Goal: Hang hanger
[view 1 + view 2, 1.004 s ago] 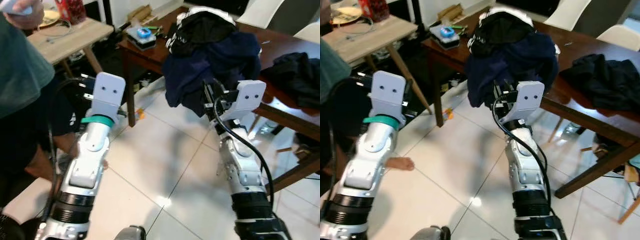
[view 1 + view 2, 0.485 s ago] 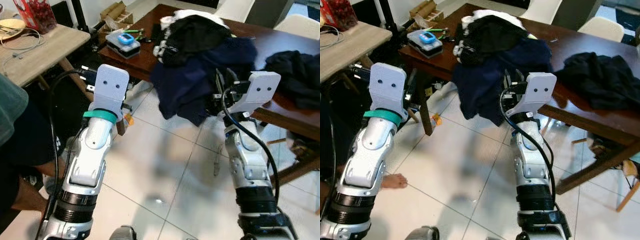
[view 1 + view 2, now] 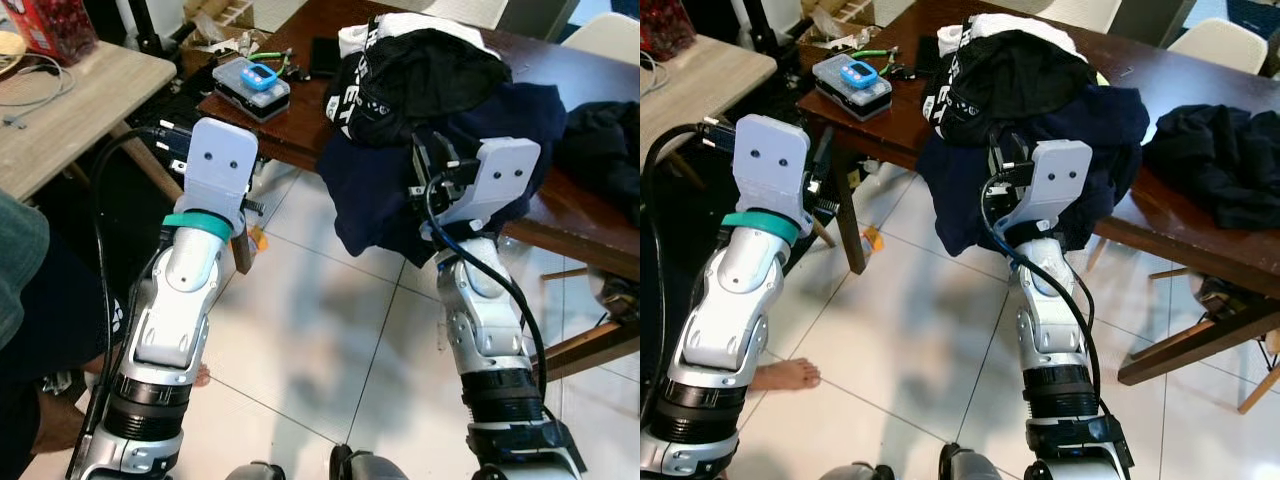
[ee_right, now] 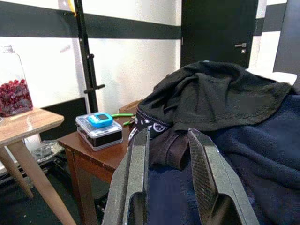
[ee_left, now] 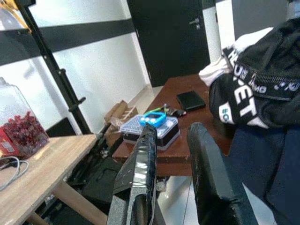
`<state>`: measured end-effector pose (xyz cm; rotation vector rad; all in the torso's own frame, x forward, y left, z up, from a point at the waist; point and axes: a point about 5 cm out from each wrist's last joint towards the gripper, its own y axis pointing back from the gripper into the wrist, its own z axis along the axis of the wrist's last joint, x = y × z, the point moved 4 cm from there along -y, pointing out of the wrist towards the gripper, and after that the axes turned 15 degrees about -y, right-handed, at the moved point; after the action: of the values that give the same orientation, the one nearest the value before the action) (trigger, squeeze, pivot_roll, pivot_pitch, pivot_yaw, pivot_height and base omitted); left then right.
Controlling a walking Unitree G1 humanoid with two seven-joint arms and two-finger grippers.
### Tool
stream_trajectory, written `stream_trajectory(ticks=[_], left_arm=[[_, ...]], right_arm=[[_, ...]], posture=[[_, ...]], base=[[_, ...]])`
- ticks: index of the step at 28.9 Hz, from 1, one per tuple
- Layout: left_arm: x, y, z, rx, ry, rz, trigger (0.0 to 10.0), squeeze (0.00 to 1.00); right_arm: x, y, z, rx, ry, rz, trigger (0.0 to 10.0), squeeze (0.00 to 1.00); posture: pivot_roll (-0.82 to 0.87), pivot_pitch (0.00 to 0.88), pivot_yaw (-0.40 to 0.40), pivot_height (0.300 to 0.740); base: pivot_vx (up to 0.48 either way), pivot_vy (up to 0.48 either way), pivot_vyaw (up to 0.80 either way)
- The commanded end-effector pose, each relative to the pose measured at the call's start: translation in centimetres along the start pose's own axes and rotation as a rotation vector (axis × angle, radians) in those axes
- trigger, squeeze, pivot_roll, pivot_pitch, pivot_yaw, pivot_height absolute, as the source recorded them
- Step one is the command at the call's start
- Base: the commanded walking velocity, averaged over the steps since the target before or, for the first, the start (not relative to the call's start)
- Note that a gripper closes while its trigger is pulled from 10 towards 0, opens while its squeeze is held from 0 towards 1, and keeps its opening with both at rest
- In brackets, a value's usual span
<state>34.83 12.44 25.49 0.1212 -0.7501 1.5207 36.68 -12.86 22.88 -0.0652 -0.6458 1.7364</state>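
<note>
A heap of clothes lies on the dark wooden table [image 3: 1170, 70]: a black garment with white lettering [image 3: 420, 75] on top of a navy garment [image 3: 375, 190] that droops over the table's near edge. My right gripper [image 4: 168, 133] is raised just in front of this heap, open, with nothing between its fingers [image 3: 432, 165]. My left gripper [image 5: 172, 129] is held up further left, beside the table's corner, also open and holding nothing. The left wrist block [image 3: 218, 170] hides its fingers in the eye views.
A clear plastic box with a blue item [image 3: 252, 80] sits on the table's corner. A light wooden table [image 3: 80, 100] stands at left, with a jar of red things [image 5: 21, 131]. Another black garment [image 3: 610, 140] lies at right. A person's foot [image 3: 785, 375] rests on the tiles.
The whole view has shifted as the camera moved; the table and clothes now sit closer and more central. Both arms stay raised, and the right gripper stands nearer the navy garment.
</note>
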Motion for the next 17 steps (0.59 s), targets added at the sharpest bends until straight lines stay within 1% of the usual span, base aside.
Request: stream_trajectory(ticks=[1, 13, 14, 17], left_arm=[[-0.05, 0.06, 0.28, -0.005, 0.007, -0.002, 10.0, 0.0], [0.28, -0.09, 0.18, 0.004, 0.015, 0.013, 10.0, 0.0], [-0.13, -0.08, 0.07, 0.0, -0.025, 0.0, 10.0, 0.0], [-0.58, 0.01, -0.25, 0.009, -0.037, -0.032, 10.0, 0.0]], right_arm=[[-0.35, 0.3, -0.04, -0.001, 0.001, -0.013, 10.0, 0.0], [-0.28, 0.34, -0.23, 0.006, 0.003, -0.007, 10.0, 0.0], [-0.32, 0.4, -0.31, 0.01, 0.004, -0.007, 10.0, 0.0], [-0.35, 0.47, -0.37, 0.013, 0.003, -0.008, 10.0, 0.0]], posture=[[0.05, 0.0, 0.013, 0.74], [0.05, 0.0, 0.012, 0.74], [0.05, 0.0, 0.013, 0.74], [0.04, 0.0, 0.016, 0.74]], base=[[0.0, 0.0, 0.0], [0.0, 0.0, 0.0], [0.0, 0.0, 0.0], [0.0, 0.0, 0.0]])
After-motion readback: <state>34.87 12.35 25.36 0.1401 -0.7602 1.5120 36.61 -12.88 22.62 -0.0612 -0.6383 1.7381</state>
